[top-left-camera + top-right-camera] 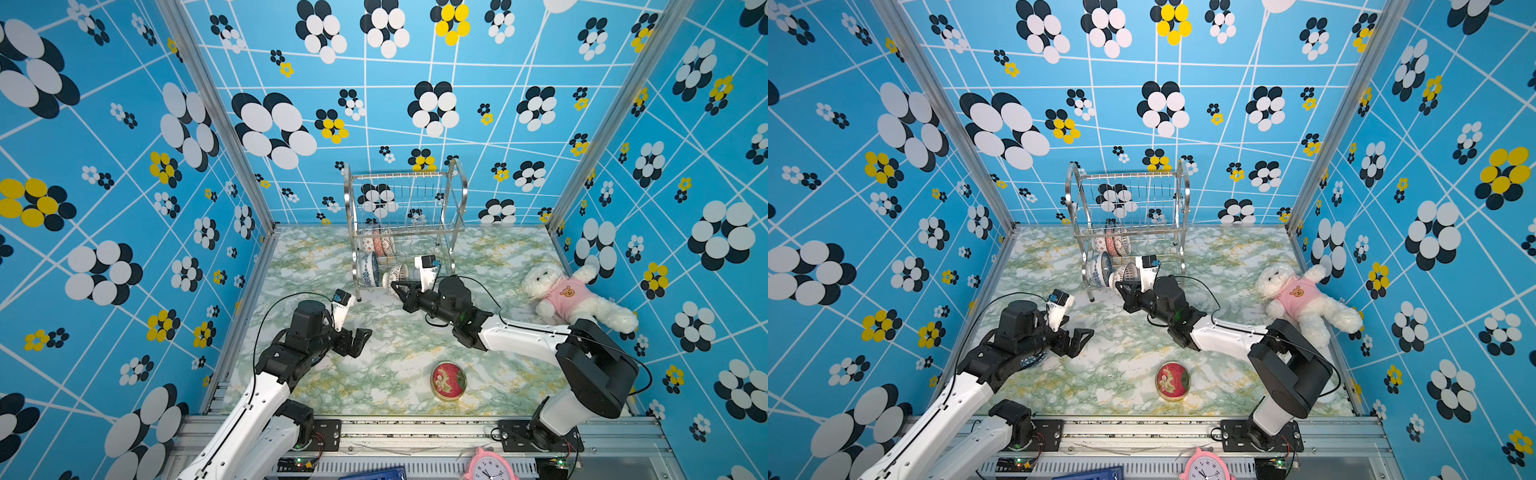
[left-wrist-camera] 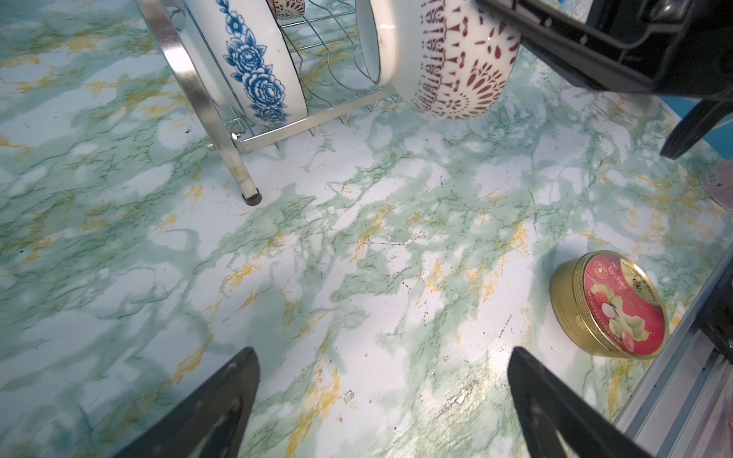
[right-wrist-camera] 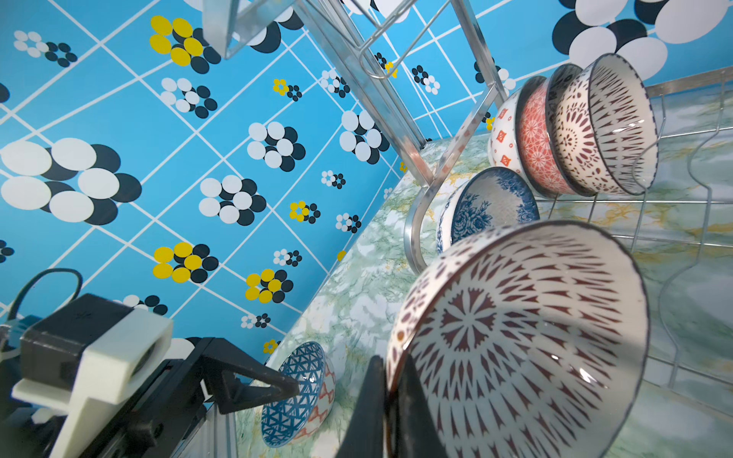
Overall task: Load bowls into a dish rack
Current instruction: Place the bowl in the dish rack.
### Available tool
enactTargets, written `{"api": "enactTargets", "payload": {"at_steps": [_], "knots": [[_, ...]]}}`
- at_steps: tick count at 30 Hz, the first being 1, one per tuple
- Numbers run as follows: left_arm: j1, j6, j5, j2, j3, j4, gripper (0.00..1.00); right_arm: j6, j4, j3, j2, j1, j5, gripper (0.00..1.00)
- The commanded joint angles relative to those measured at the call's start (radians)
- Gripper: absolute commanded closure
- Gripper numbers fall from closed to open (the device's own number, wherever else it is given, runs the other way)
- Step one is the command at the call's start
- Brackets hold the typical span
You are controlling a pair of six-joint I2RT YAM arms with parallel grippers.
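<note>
Bowl clamped at the rim in your right gripper: ease it upright into the dish rack

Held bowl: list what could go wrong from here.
1. The right claw pinches the bowl by its rim only; it may swing or slip.
2. It hangs close to the blue bowl in the rack; pushing in could knock that one.
</note>
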Motion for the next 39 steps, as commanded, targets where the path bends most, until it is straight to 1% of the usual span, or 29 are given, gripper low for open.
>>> {"api": "enactTargets", "payload": {"at_steps": [1, 14, 23, 39], "knots": [[-0.01, -0.007, 0.011, 0.003, -0.012, 0.024, 0.01, 0.029, 0.126, 0.05, 0.014, -0.019, -0.035, 1.0], [-0.009, -0.005, 0.014, 0.025, -0.004, 0.026, 0.01, 0.114, 0.175, 0.124, 0.109, -0.098, -0.128, 1.0], [-0.01, -0.004, 0.015, 0.029, -0.003, 0.026, 0.01, 0.175, 0.231, 0.176, 0.186, -0.124, -0.174, 1.0], [-0.009, 0.001, 0.029, 0.028, -0.006, 0.039, 0.01, 0.256, 0.316, 0.262, 0.32, -0.145, -0.216, 1.0]]}}
